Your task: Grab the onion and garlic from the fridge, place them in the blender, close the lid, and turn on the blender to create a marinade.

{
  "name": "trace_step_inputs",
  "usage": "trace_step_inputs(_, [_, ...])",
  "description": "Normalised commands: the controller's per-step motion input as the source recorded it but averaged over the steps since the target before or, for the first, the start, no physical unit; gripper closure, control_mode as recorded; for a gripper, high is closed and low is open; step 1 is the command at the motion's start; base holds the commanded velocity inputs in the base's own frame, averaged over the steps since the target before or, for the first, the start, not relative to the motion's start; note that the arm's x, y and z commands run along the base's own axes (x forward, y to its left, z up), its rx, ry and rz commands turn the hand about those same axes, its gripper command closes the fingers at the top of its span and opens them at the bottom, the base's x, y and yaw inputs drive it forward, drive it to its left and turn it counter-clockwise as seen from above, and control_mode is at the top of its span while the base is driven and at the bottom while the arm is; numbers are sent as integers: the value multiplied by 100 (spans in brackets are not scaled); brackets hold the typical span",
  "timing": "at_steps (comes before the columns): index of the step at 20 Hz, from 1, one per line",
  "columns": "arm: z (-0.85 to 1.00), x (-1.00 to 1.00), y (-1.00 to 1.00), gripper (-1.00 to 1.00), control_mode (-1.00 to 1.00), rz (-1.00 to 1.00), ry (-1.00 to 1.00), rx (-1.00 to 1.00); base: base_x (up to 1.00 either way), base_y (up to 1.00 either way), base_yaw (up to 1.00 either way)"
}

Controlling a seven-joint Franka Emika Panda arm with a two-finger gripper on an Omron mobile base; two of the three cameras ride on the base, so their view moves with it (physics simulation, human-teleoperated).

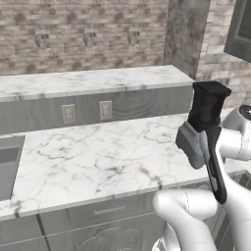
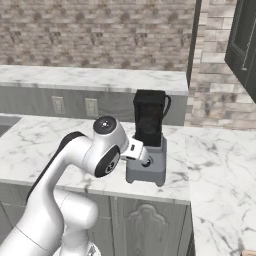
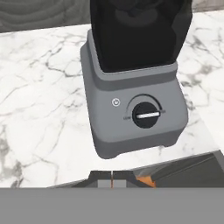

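Grey and angular, the blender (image 3: 133,109) stood on the white marbled counter (image 1: 88,152) near its front edge, right before my gripper (image 3: 112,179). My two fingertips were pressed together with only a thin seam between them, and I held nothing. They pointed at the blender's front face from just short of it, not touching. On that face I saw a round black dial (image 3: 146,115) with its white bar lying across, and a small power mark (image 3: 116,102) up and to the left of it. The black jar (image 2: 148,117) sat upright in the base, and the lid (image 1: 212,87) lay flat on top of it, closing it. I could not see through the dark jar walls to tell what was inside. From the right base view my arm (image 2: 85,160) bent forward at the counter edge, with the wrist just beside the base's left side. Behind the blender rose a grey backsplash (image 1: 122,105) with two outlets (image 1: 105,110), under a raised marble ledge (image 1: 88,78), and a brick wall (image 2: 95,32) beyond that. A sink (image 1: 9,164) sat at the counter's far left.
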Motion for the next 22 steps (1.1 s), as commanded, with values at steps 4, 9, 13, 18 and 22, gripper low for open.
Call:
trace_step_inputs(4, [0,24,0,100,-100,0,0,0,0,0,0])
trace_step_inputs(9, [0,24,-4,100,-100,0,0,0,0,0,0])
trace_step_inputs(13, [0,4,-16,100,-100,1,0,0,0,0,0])
trace_step_inputs(18, [0,15,-11,100,-100,0,0,0,0,0,0])
trace_step_inputs(22, [-5,14,-2,100,-100,0,0,0,0,0,0])
